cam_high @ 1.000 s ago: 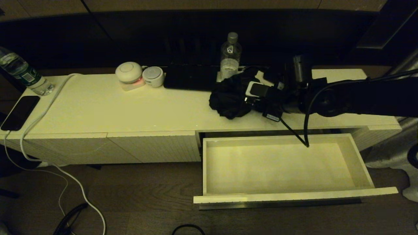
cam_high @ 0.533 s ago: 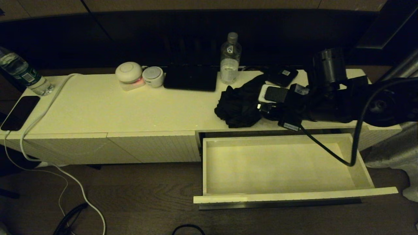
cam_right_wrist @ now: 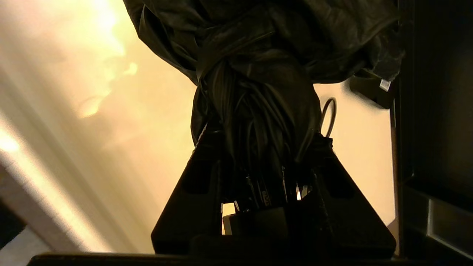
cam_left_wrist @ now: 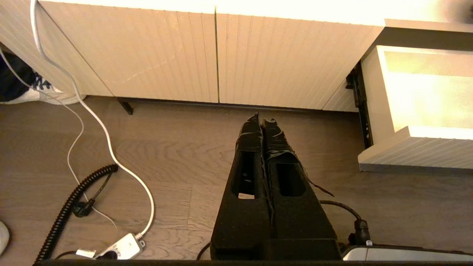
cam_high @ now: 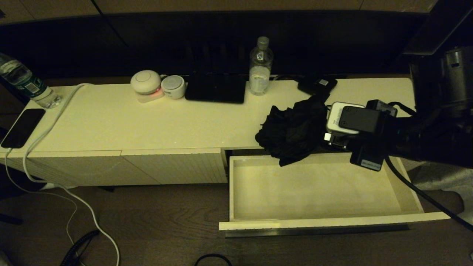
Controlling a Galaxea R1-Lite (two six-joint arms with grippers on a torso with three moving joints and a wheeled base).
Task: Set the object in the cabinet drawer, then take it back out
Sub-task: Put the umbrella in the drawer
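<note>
- Long white cabinet [cam_high: 147, 122] against a dark wall, wood floor [cam_high: 155, 221] below.
- Far edge: two bottles [cam_high: 261, 66], two round white devices [cam_high: 147, 84], dark flat slab [cam_high: 216, 88]; phone [cam_high: 22, 127] with white cable [cam_high: 44, 129] at far left.
- Drawer [cam_high: 410, 192] at right, pulled out toward the near side, white inside.
- Right gripper [cam_right_wrist: 260, 147] above the cabinet's near edge at right, pinching a crumpled black bundle [cam_high: 292, 129].
- Bundle off the surface, lower tip hanging over the drawer's far edge.
- Left gripper [cam_left_wrist: 263, 120] high over the floor, left of the drawer, fingers pressed together, holding nothing.
</note>
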